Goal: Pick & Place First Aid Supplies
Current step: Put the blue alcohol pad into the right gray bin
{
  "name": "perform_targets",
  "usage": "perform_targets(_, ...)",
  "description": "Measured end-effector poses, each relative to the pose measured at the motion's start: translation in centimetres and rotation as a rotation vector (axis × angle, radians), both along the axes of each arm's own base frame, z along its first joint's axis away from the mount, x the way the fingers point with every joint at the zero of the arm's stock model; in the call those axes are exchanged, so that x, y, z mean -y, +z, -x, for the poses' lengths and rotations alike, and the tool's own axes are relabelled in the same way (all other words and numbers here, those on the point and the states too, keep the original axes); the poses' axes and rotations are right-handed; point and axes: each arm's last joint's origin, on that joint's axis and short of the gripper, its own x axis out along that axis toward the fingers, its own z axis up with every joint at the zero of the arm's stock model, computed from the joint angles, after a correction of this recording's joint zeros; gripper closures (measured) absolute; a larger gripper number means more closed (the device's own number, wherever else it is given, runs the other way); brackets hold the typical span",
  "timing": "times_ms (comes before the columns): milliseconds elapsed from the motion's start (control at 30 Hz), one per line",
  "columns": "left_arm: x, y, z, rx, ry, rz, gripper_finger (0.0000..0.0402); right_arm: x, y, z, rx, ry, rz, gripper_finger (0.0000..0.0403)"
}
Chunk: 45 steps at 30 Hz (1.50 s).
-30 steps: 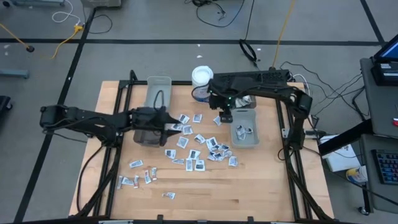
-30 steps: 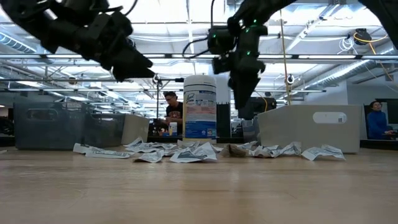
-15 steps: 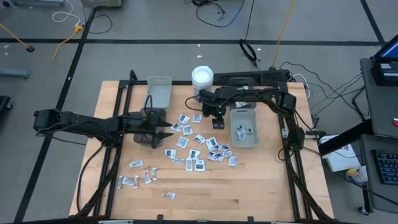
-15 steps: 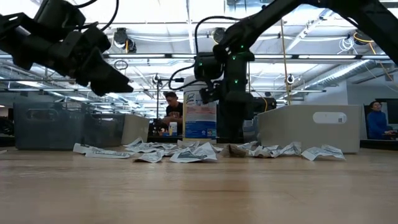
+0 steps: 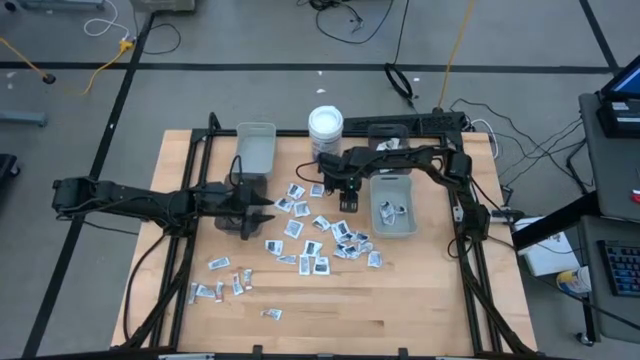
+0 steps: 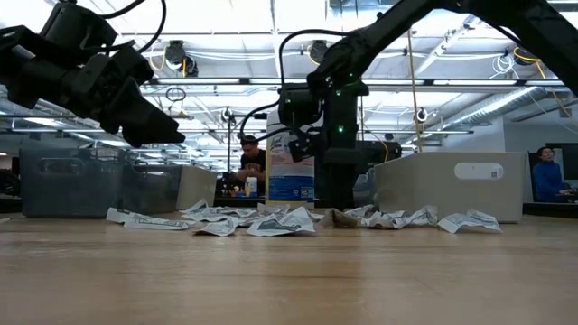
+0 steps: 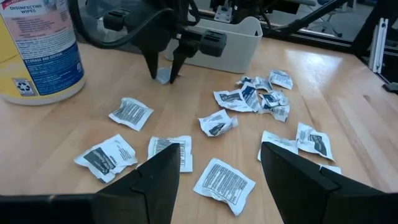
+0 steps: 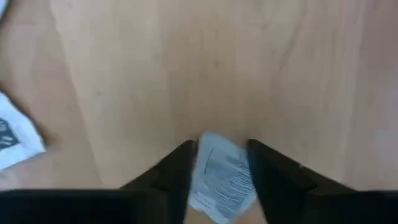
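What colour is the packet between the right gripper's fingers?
The packet is white with dark printed lines, seen best in the right wrist view, between the right gripper fingers.

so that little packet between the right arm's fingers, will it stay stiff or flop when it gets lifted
Likely floppy: the packet between the right end effector fingers looks thin and flat, and nearby ones lie creased and curled on the table. Probably very light, since many sit crumpled in a loose heap. It may bend or slip from the pinch, as only a narrow part sits between the fingers.
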Motion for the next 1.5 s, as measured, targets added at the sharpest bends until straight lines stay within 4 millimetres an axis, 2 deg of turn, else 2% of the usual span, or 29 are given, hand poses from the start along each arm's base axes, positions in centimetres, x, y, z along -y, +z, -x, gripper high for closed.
perform_targets(167, 0.0, -0.1, 0.0, -0.007, 0.002, -0.012, 0.0172, -0.4, -0.3, 0.0, 0.002, 0.028, -0.004, 0.0376)
perform_targets(200, 0.0, -0.1, 0.0, -0.007, 0.000, -0.018, 0.0172, -0.5, -0.3, 0.0, 0.001, 0.044, -0.002, 0.0389)
perform_targets(433, 0.0, -0.2, 0.2, 0.045, -0.010, -0.059, 0.0172, -1.3, 0.7, 0.1, 0.012, 0.090, 0.014, 0.0401)
perform_targets(633, 0.1, -1.2, 0.9, 0.068, -0.004, -0.050, 0.0172, -2.1, 2.9, 0.3, 0.057, 0.132, 0.034, 0.0402)
perform_targets(967, 0.1, -1.6, 1.3, 0.075, -0.003, -0.040, 0.0172, -4.1, 9.0, -0.4, 0.176, 0.184, 0.071, 0.0402)
perform_targets(1167, 0.1, -1.2, 1.9, 0.081, -0.005, -0.052, 0.0172, -4.8, 12.0, 0.1, 0.127, 0.194, 0.054, 0.0403)
perform_targets(1500, 0.1, -0.7, 3.4, 0.072, 0.006, -0.050, 0.0172, -5.1, 13.5, 1.9, 0.019, 0.110, 0.006, 0.0403)
